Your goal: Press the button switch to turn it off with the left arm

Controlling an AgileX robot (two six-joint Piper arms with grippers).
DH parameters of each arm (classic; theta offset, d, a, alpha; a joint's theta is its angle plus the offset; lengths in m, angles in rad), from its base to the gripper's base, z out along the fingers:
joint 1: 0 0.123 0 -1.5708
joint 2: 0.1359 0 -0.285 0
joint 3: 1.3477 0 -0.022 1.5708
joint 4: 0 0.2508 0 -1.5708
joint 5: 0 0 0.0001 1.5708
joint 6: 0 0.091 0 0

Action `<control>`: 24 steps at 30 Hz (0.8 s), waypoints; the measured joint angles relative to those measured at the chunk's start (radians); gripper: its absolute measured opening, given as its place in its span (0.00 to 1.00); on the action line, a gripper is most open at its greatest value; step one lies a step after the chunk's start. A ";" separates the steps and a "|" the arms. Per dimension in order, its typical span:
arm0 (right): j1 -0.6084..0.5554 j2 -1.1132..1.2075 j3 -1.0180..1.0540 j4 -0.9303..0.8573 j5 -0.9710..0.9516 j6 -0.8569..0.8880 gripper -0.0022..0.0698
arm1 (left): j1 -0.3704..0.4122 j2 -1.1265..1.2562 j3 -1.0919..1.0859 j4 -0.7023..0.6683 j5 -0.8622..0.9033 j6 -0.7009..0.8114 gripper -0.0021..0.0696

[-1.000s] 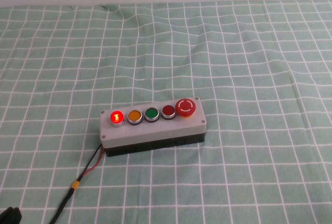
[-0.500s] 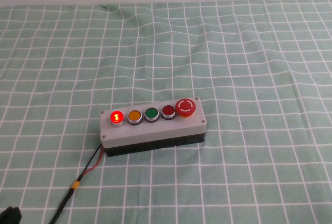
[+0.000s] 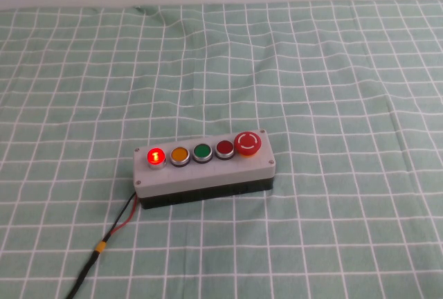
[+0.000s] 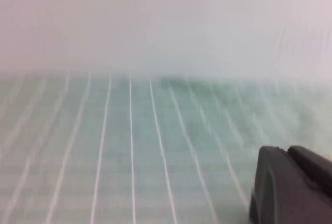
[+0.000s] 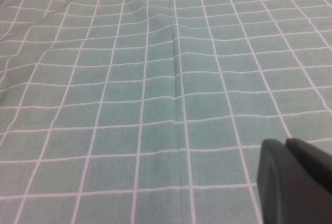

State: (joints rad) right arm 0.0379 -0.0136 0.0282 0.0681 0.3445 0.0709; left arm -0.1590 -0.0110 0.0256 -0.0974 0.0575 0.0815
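Note:
The button switch (image 3: 156, 156) glows bright red at the left end of a grey box (image 3: 208, 176) lying on the green checked cloth in the high view. Neither arm shows in the high view. My left gripper (image 4: 287, 154) shows only in the left wrist view, its black fingers together over bare cloth and holding nothing. My right gripper (image 5: 285, 143) shows only in the right wrist view, fingers together over bare cloth, also empty. The box is not in either wrist view.
On the box, to the right of the glowing button, stand an orange button (image 3: 180, 154), a green button (image 3: 202, 152), a darker red flat button (image 3: 224, 149) and a large red mushroom-head button (image 3: 248, 142). A red-and-black cable (image 3: 104, 243) runs from the box's left end toward the front edge.
A small black part at the lower left corner of the high view has gone out of the frame. The box and the glowing button have not changed.

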 joint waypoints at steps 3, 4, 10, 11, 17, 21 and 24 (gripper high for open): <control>0.000 0.000 0.000 0.000 0.000 0.000 0.01 | 0.000 0.000 0.000 -0.001 -0.138 0.000 0.03; 0.000 0.000 0.000 0.000 0.000 0.000 0.01 | 0.000 0.000 0.000 -0.001 -0.176 0.000 0.03; 0.000 0.000 0.000 0.000 0.000 0.000 0.01 | 0.000 0.000 0.000 -0.004 -0.228 0.000 0.03; 0.000 0.000 0.000 0.000 0.000 0.000 0.01 | 0.000 0.000 0.000 -0.004 -0.228 0.000 0.03; 0.000 0.000 0.000 0.000 0.000 0.000 0.01 | 0.000 0.000 0.000 -0.004 -0.307 -0.020 0.03; 0.000 0.000 0.000 0.000 0.000 0.000 0.01 | 0.000 0.000 0.000 -0.004 -0.517 -0.081 0.03; 0.000 0.000 0.000 0.000 0.000 0.000 0.01 | 0.000 0.000 0.000 -0.006 -0.730 -0.092 0.03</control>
State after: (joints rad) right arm 0.0379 -0.0136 0.0282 0.0681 0.3445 0.0709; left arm -0.1590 -0.0110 0.0256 -0.1033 -0.6727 -0.0103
